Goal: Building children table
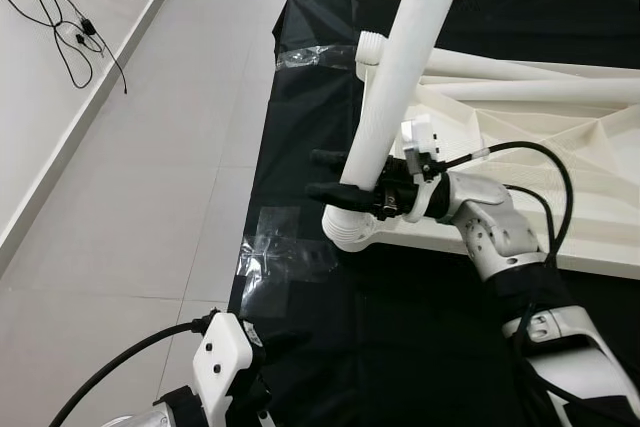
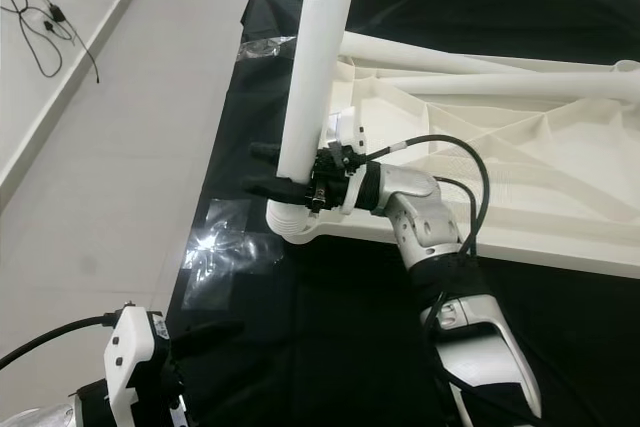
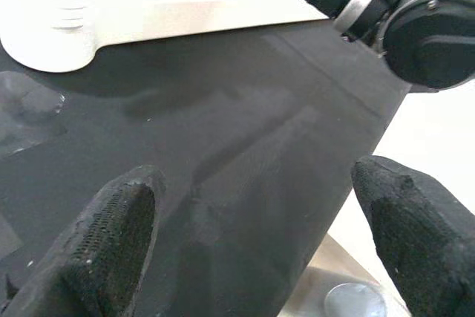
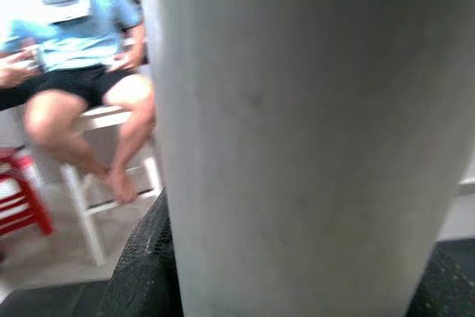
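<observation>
Here the right gripper point(image 1: 335, 179) pinches the white leg point(image 1: 395, 87) low down, just above the socket point(image 1: 352, 227) at the near left corner of the upturned tabletop point(image 1: 560, 177), which lies on the black cloth point(image 1: 400, 347). The leg stands slightly tilted in the socket. It looks stiff, light and smooth, likely slippery, so a low grip suits turning it in. The left gripper point(image 3: 252, 235) hovers spread over the cloth's near left edge. A seated person point(image 4: 74, 50) is beyond.
</observation>
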You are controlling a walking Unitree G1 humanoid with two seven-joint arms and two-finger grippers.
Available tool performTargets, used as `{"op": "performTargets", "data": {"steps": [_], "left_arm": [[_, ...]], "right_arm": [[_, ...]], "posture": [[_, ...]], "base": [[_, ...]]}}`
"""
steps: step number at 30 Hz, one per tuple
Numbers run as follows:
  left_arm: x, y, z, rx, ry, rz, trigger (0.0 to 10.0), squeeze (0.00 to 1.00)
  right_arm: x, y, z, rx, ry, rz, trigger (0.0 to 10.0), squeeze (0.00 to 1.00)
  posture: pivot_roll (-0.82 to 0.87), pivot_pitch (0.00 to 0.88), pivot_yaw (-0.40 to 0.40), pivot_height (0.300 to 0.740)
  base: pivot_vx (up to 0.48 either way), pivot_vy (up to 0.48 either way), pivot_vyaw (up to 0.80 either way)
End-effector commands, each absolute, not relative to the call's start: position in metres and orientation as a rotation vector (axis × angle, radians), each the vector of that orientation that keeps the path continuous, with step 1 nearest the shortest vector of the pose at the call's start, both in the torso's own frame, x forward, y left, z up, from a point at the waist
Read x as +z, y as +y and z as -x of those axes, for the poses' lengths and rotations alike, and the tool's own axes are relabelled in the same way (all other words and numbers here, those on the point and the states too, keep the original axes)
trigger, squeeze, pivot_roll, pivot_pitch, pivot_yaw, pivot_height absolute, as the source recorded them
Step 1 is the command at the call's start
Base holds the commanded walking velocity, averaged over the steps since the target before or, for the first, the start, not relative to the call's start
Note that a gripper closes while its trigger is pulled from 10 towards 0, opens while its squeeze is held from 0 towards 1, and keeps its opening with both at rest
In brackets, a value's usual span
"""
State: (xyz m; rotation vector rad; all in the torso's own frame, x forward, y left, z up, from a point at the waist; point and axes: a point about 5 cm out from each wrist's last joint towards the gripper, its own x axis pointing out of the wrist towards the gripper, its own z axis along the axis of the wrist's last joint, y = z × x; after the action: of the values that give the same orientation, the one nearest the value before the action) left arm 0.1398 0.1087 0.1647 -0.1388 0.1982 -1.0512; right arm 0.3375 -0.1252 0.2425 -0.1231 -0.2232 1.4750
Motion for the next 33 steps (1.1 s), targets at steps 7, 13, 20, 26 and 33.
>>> {"op": "performTargets", "data": {"steps": [7,13,20,26,33], "left_arm": [[0.163,0.11,-0.134,-1.057,0.241,0.145,10.0,0.0],[0.163,0.11,-0.133,-1.054,0.248,0.146,10.0,0.0],[0.163,0.11,-0.132,-1.056,0.253,0.148,10.0,0.0],[0.163,0.109,-0.133,-1.061,0.255,0.154,10.0,0.0],[0.164,0.11,-0.132,-1.058,0.252,0.155,10.0,0.0]], "right_arm": [[0.208,-0.13,-0.333,1.529,-0.037,0.146,10.0,0.0],[0.203,-0.13,-0.336,1.525,-0.006,0.21,10.0,0.0],[0.203,-0.134,-0.341,1.505,0.008,0.181,10.0,0.0],[0.206,-0.141,-0.346,1.473,0.01,0.136,10.0,0.0],[0.201,-0.142,-0.347,1.491,0.038,0.136,10.0,0.0]], "posture": [[0.07,0.334,0.045,0.74],[0.07,0.322,0.047,0.74],[0.07,0.319,0.05,0.74],[0.07,0.321,0.054,0.74],[0.07,0.325,0.053,0.74]], "base": [[0.0,0.0,0.0],[0.0,0.0,0.0],[0.0,0.0,0.0],[0.0,0.0,0.0],[0.0,0.0,0.0]]}}
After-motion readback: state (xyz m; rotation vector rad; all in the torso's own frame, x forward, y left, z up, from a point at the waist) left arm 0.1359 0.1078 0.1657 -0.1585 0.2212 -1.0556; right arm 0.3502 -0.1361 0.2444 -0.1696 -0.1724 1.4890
